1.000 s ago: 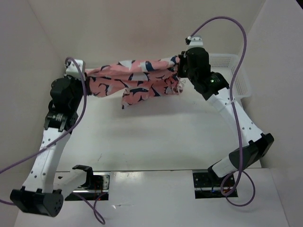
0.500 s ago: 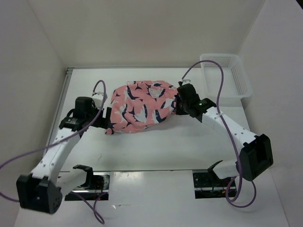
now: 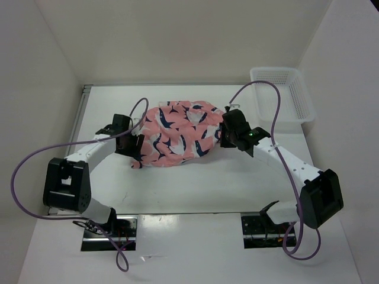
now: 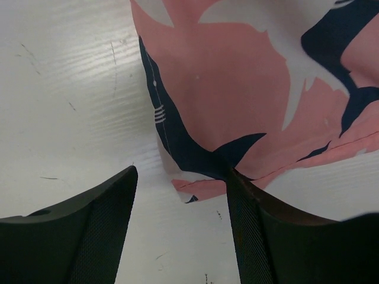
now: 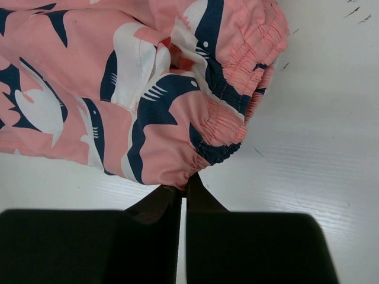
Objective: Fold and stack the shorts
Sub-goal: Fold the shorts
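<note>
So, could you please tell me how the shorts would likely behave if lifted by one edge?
Probably floppy: the shorts lie rumpled and bunched, so they would drape. Likely light, being thin fabric. The gathered waistband may offer thicker purchase.

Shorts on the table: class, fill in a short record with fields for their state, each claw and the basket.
shorts: lying rumpled on the table, not yet folded
left claw: open, fingers either side of a hem corner
right claw: shut, pinching the elastic waistband edge
basket: white mesh, at the far right of the table, apart from the shorts
</note>
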Available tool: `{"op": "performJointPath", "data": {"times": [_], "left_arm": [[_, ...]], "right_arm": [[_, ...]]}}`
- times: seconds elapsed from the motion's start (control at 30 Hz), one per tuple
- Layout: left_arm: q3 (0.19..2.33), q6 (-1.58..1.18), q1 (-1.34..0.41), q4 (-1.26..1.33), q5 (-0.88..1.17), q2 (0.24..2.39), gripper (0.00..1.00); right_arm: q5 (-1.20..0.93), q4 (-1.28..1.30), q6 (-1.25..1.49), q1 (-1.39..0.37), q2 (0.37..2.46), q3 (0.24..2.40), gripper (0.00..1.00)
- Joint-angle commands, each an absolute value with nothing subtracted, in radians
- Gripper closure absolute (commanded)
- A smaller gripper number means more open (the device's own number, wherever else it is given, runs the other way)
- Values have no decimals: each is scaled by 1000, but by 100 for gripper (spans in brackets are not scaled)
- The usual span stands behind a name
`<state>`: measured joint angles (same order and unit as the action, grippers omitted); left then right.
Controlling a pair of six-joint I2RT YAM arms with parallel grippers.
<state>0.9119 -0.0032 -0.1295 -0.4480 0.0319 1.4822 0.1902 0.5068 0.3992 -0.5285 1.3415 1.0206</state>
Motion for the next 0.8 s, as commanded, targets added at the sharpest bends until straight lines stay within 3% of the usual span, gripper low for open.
{"op": "performJointPath", "data": {"times": [0.0, 0.27, 0.43, 0.7, 0.77], "left_arm": [[904, 0, -124, -468, 55, 1511, 31], [871, 0, -115, -471, 117, 1549, 34], [862, 0, -115, -511, 156, 1577, 51], [813, 0, -124, -506, 69, 1568, 46], [804, 0, -124, -483, 84, 1568, 52]], "right_arm": [[215, 468, 402, -534, 1293, 1035, 100], [224, 468, 400, -534, 1293, 1046, 100], [233, 477, 400, -534, 1293, 1046, 100], [242, 477, 380, -534, 1293, 1065, 100], [242, 477, 380, -534, 1293, 1065, 100]]}}
